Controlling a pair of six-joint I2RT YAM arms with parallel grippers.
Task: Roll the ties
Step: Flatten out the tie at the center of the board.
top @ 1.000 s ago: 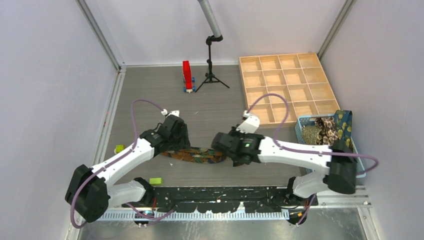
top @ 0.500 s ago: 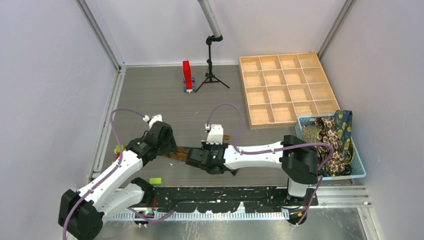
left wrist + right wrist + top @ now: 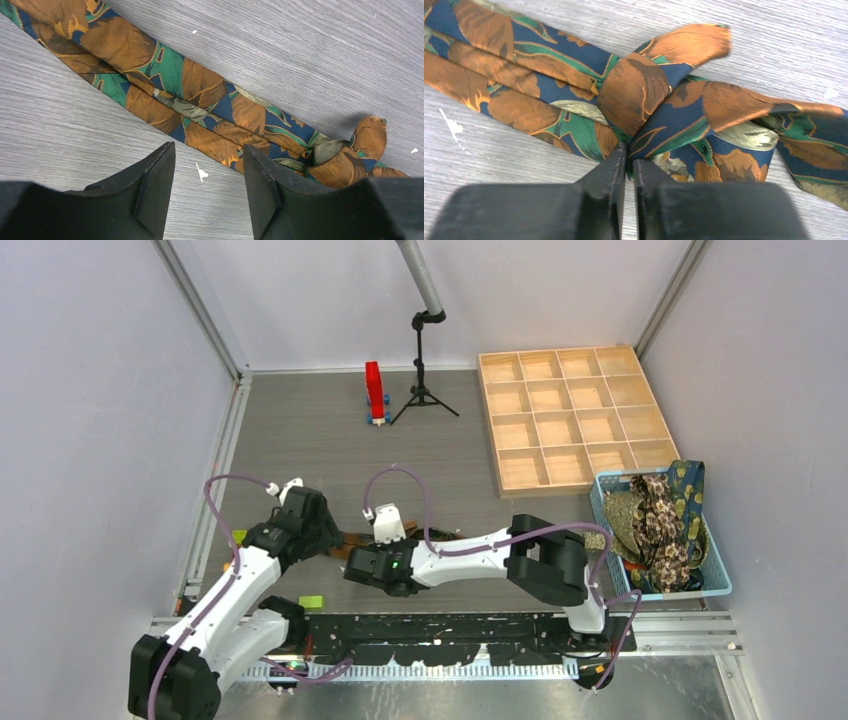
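Clearly silky woven tie [image 3: 634, 95], orange leaves and teal on navy, doubled flat with a puffy fold on grey woodgrain desk [image 3: 300, 50], right fingers [image 3: 609, 180] pinched on that fold, left fingers [image 3: 150, 190] apart at its edge

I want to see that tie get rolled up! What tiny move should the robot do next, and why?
Probably lower the left gripper and close it on the tie. Its jaws stand open right by the doubled strip, holding nothing, while the right gripper is shut on the bunched fold. Pinning the strip would likely let the right one start rolling.
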